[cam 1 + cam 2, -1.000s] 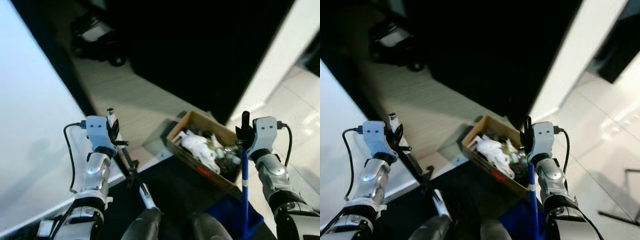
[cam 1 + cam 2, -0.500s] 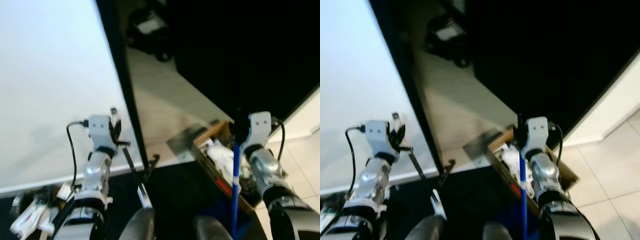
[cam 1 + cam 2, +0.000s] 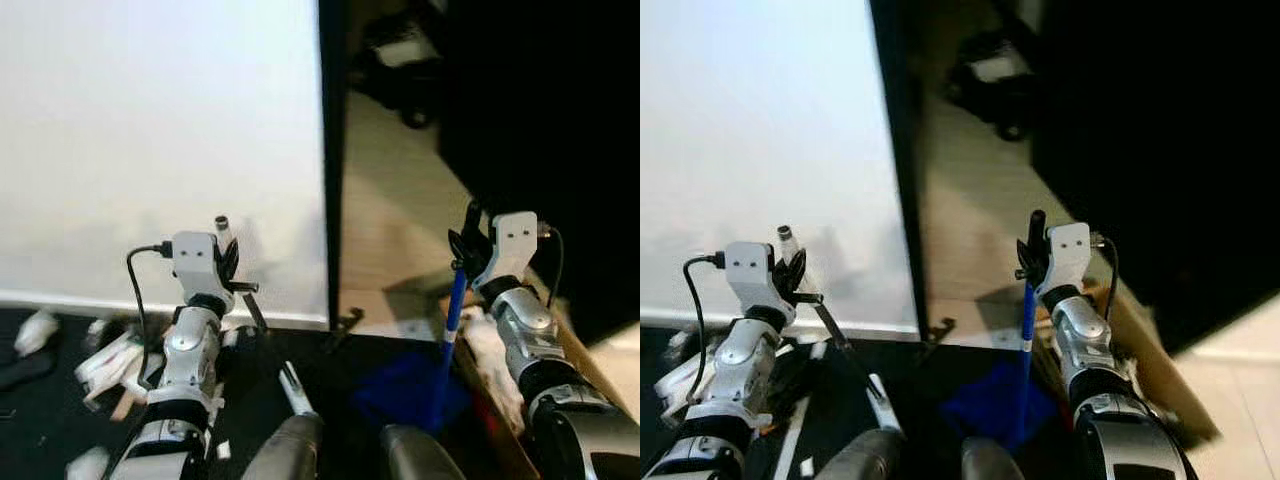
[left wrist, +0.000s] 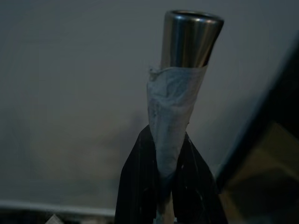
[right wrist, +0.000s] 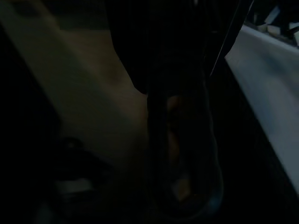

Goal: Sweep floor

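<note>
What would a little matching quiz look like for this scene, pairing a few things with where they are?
Things:
1. blue-handled dustpan
2. metal-tipped broom handle
3. cardboard box
4. white scraps

Places:
a. on the dark floor, at the robot's left
b. in the left gripper
c. beside the right arm
d. in the right gripper

Pairs: 1-d, 2-b, 3-c, 4-a

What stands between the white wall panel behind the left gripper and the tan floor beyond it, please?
In the eye views, a narrow black vertical strip separates the white wall panel from the tan floor. The left gripper is raised in front of the panel.
</note>
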Controlling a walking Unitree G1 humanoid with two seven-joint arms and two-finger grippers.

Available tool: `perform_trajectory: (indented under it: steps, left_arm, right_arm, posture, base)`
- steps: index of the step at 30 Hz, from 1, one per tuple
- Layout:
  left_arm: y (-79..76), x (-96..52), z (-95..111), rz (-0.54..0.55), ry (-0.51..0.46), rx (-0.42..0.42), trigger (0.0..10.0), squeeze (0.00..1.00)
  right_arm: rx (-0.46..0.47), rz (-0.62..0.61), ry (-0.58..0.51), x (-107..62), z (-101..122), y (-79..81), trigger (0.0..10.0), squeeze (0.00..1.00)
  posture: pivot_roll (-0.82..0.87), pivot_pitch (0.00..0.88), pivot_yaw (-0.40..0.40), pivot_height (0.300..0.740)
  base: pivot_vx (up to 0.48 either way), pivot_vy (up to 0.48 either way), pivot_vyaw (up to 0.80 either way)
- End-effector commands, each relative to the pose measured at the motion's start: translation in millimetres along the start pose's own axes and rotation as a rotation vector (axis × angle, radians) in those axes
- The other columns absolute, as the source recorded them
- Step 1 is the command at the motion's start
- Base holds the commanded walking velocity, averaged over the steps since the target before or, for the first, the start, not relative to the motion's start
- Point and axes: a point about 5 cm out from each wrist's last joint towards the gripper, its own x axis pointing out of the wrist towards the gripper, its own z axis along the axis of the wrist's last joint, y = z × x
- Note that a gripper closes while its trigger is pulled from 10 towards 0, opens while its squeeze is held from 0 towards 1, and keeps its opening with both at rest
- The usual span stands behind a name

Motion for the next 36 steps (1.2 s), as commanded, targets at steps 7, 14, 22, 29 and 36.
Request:
perform_trajectory:
  steps: [7, 14, 22, 29, 36]
  left_arm:
    - [3.8, -3.0, -2, 0.011, 0.016, 0.006, 10.0, 0.0]
    - [5.0, -2.8, -2, 0.016, 0.021, 0.014, 10.0, 0.0]
    - [5.3, -1.7, -1, 0.017, 0.024, 0.018, 10.0, 0.0]
    - [4.8, -0.7, 0, 0.015, 0.026, 0.017, 10.0, 0.0]
    - [4.1, -2.7, -2, 0.007, 0.034, 0.023, 10.0, 0.0]
  right_arm:
    - [-0.007, 0.02, -0.032, 5.8, 8, 3.2, 10.0, 0.0]
    - [-0.025, 0.025, -0.011, 2.7, 4, 1.2, 10.0, 0.0]
    - [-0.027, 0.02, -0.009, 1.7, 4, -0.9, 10.0, 0.0]
    - [-0.023, 0.051, -0.002, 4.2, 5, 3.3, 10.0, 0.0]
    - [0.01, 0.176, 0.066, 2.2, -6, 16.6, 10.0, 0.0]
  posture:
    - [0.04, 0.013, -0.029, 0.74]
    - [0.04, 0.013, -0.025, 0.74]
    - [0.04, 0.013, -0.024, 0.74]
    - [0.04, 0.013, -0.03, 0.74]
    - [0.04, 0.014, -0.032, 0.74]
  base:
    - [0.0, 0.0, 0.79]
    - [0.0, 0.0, 0.79]
    - [0.0, 0.0, 0.79]
    - [0.0, 0.0, 0.79]
    - [0.0, 0.0, 0.78]
